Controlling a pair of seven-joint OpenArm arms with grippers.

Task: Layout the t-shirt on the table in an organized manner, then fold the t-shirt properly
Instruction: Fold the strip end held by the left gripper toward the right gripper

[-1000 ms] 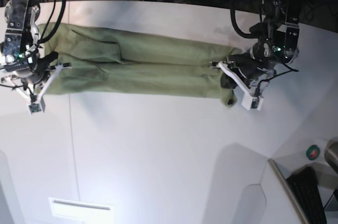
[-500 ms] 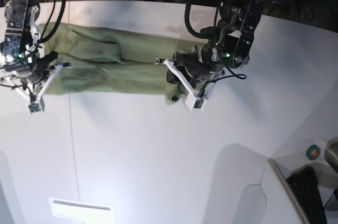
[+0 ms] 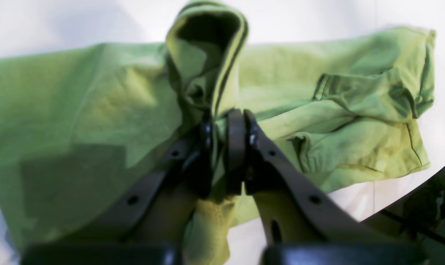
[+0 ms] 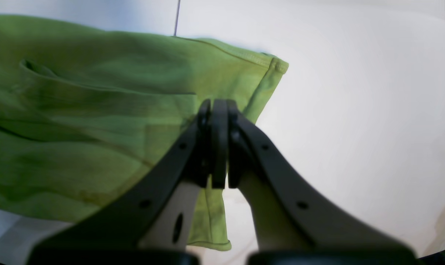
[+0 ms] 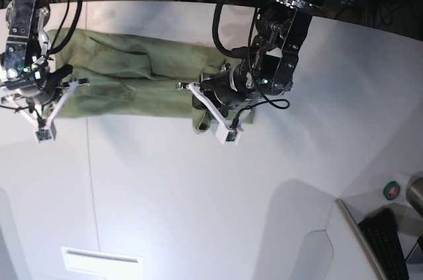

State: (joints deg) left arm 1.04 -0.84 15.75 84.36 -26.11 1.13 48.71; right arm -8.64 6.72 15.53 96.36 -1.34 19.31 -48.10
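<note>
I have the sage-green soft cotton t-shirt point(image 5: 125, 78) lying as a long band across the far part of the smooth white table point(image 5: 211, 194), its long axis running from one claw to the other. My left gripper point(image 3: 222, 147) is pinched tight on a bunched end of the cloth: in the left wrist view a folded hem loops up just beyond the black fingertips point(image 3: 237, 140), and more green hangs below them. The rest of the shirt spreads beyond that claw and off to both sides, lying flat on the table.

My right gripper point(image 4: 216, 147) is pressed together too, with nothing between the pads and the shirt lying flat beneath. From that claw the shirt's body lies ahead and to its left; bare table lies to its right.

In the base view, the left gripper point(image 5: 221, 105) hangs over the band near its right-hand end, well apart from the right gripper point(image 5: 49, 98) at the other end. I judge the fold is nearly carried: the held end has travelled along the long axis toward the right claw.
</note>
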